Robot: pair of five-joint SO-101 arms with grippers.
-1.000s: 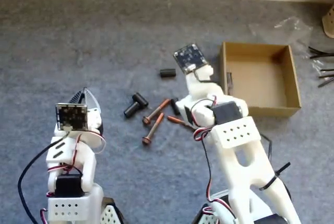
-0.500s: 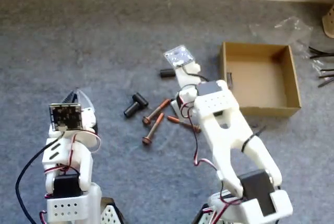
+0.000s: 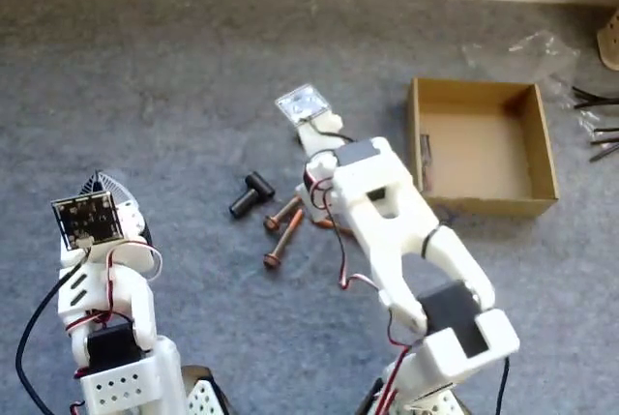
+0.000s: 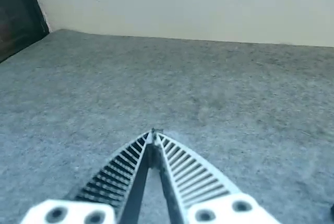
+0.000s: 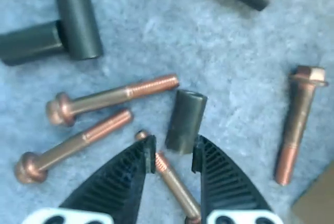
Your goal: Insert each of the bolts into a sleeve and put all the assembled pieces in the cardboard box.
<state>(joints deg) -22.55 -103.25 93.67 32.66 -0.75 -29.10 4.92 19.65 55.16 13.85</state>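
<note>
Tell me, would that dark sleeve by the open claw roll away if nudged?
Probably a little: the sleeve is a round tube lying on its side, though the fuzzy carpet should slow it. It looks stiff and smooth, so the right gripper might slip off it.

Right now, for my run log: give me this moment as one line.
right claw: open, straddling sleeve end | left claw: shut, over carpet | box: one assembled piece | bolts: one sleeved, rest loose

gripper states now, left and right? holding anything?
Left gripper: shut, holding nothing.
Right gripper: open, holding nothing; its tips flank one end of a sleeve.
</note>
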